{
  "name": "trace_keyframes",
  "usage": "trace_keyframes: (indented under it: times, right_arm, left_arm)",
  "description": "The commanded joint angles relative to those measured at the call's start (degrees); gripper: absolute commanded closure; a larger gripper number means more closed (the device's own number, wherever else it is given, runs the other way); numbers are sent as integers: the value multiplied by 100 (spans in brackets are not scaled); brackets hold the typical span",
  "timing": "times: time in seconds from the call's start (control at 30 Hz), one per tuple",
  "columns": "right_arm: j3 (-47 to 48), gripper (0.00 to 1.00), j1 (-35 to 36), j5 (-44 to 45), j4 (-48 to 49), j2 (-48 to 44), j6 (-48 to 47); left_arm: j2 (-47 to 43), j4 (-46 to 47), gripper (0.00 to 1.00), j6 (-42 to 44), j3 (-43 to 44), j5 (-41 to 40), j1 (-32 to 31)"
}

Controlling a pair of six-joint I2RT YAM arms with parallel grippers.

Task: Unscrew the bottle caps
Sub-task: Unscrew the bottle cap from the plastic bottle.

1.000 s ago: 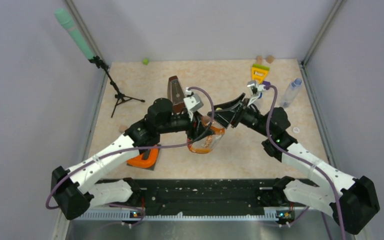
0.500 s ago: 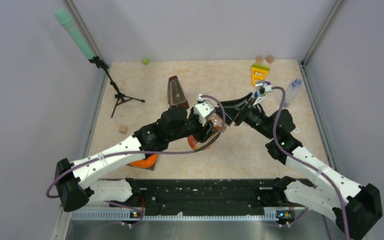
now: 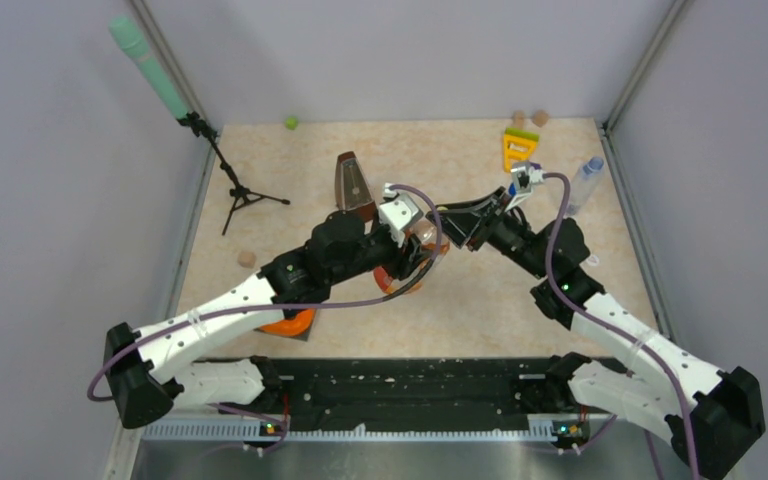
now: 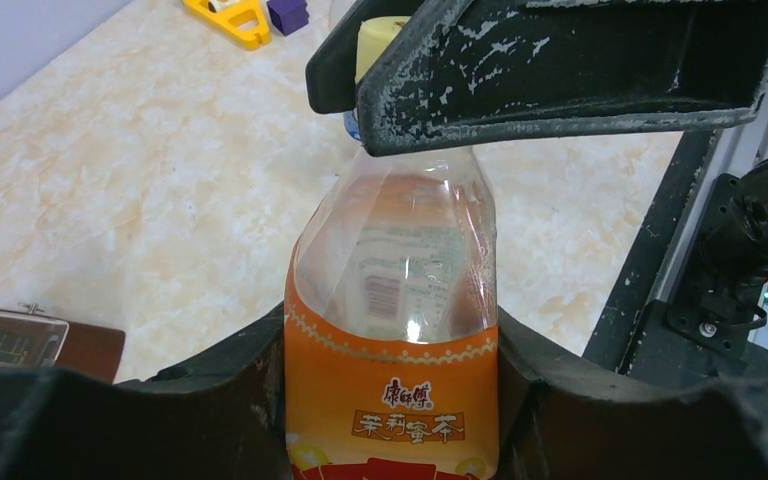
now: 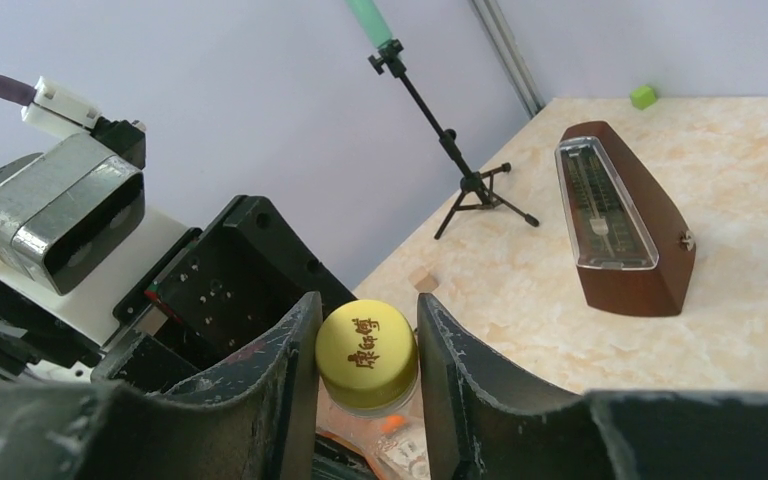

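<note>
One cap is in hand and none looks to be off. My right jaws are clamped on the yellow cap (image 5: 367, 355) of the orange bottle (image 4: 392, 330), and my left jaws grip that bottle round its body over the middle of the worktop (image 3: 440, 150). The cap sits square on the neck, so I judge the twisting is barely under way. A slim bottle (image 3: 582, 185) stands near the worktop's right edge, well apart, its cap seemingly on. I cannot find the third bottle, so most of the job is left
</note>
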Motion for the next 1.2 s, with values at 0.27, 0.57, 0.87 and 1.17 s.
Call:
trace_keyframes:
  times: [0.27, 0.57, 0.87, 1.17]
  right_arm:
    - [125, 50, 25, 137, 111, 43, 78]
    - [142, 54, 25, 175, 151, 119, 151]
    - [116, 55, 25, 173, 137, 124, 190]
    - [169, 55, 25, 12, -19, 182, 97]
  left_arm:
    - [-52, 249, 100, 224, 64, 439, -15]
    - [74, 81, 100, 307, 116, 426, -13]
    - [112, 53, 100, 240, 122, 348, -15]
    - [116, 88, 100, 168, 134, 273, -15]
